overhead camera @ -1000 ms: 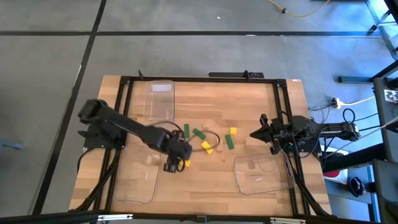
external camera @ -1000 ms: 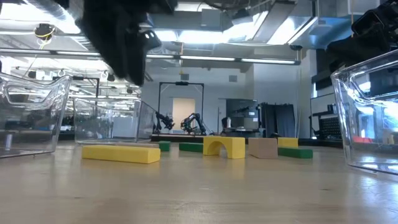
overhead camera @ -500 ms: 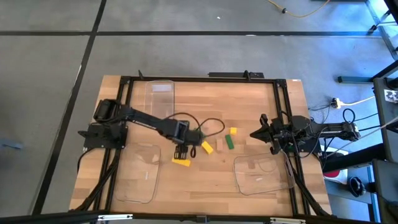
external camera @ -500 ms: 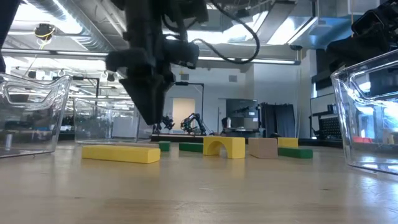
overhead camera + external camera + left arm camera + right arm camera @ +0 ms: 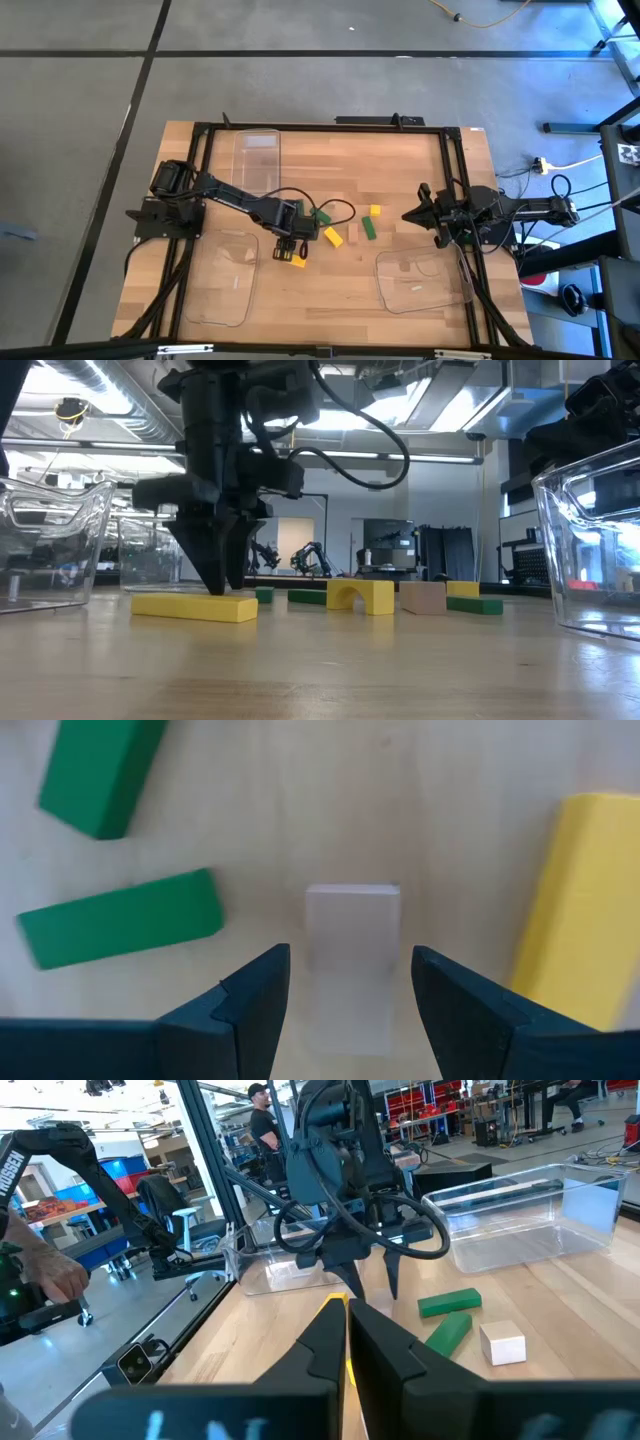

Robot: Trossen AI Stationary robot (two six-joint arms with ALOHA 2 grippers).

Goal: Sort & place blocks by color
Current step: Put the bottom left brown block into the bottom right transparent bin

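My left gripper (image 5: 288, 246) is open and points down at the table's middle. In the left wrist view its fingers stand on either side of a small tan block (image 5: 350, 970) with a gap on each side. Two green bars (image 5: 120, 930) (image 5: 98, 770) and a yellow bar (image 5: 580, 910) lie flat around it. In the low view the left gripper (image 5: 224, 585) stands just behind the yellow bar (image 5: 195, 606). More yellow (image 5: 333, 236) and green (image 5: 369, 228) blocks lie toward the right. My right gripper (image 5: 408, 215) is shut and waits at the table's right side.
Three clear plastic trays sit on the table: one at the far side (image 5: 258, 160), one near left (image 5: 222, 290), one near right (image 5: 422, 282). A black cable (image 5: 335, 208) loops off the left arm over the blocks. People (image 5: 262, 1120) stand in the room beyond.
My left gripper has moved a little toward the table's far side. It has then come down until its fingertips reach the table beside the yellow bar. The blocks have stayed where they were.
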